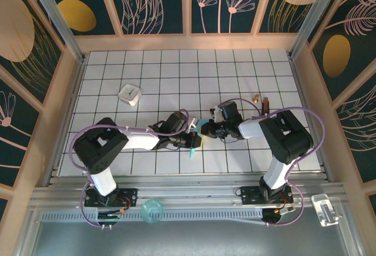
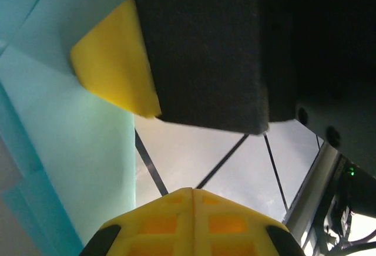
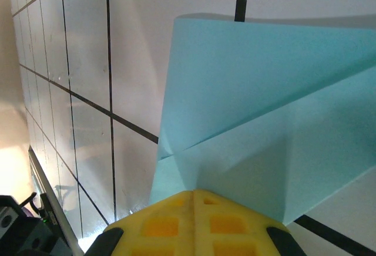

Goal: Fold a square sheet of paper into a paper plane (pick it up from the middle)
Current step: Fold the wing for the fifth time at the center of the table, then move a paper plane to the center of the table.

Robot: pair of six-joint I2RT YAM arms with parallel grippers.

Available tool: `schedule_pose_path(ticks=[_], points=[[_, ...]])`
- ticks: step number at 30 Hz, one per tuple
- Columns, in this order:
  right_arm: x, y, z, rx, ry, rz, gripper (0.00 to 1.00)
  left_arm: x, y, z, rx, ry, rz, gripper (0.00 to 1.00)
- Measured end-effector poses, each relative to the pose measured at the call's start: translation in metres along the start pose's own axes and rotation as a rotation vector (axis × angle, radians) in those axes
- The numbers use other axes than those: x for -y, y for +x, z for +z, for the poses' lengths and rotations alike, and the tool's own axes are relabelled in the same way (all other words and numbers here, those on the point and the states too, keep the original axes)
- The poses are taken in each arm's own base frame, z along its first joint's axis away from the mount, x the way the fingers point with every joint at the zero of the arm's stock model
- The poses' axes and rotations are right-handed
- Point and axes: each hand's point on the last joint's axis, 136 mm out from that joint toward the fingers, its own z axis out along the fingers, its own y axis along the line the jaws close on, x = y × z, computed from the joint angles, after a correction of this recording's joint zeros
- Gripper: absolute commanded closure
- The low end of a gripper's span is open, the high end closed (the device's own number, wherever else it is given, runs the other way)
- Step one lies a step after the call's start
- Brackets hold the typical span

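Two pairs, left fingers (image 2: pixel 194 218) closed, right fingers (image 3: pixel 194 218) pinching one folded blue paper (image 3: pixel 264 86), one white block (image 1: pixel 130 94)

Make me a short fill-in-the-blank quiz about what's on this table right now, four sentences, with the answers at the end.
1. The paper is light ____ in colour.
2. It shows creases and layers, so it has already been ____.
3. The table is white with black ____ lines.
4. In the overhead view, the white block lies to the ____ of the paper.

Missing words: blue; folded; grid; left.
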Motion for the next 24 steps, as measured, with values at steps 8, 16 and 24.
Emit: schedule_pose_path(ticks=[8, 16, 24], points=[[0.0, -0.001, 0.0, 0.001, -0.002, 0.004, 0.97, -0.013, -0.003, 0.014, 0.006, -0.032, -0.012, 1.0], [0.001, -0.001, -0.001, 0.0, -0.001, 0.007, 0.98, -0.019, -0.005, 0.014, 0.019, -0.06, -0.003, 1.0], [0.001, -0.001, -0.001, -0.016, -0.001, 0.004, 0.96, -0.028, 0.018, -0.008, -0.004, -0.095, -0.004, 0.89]])
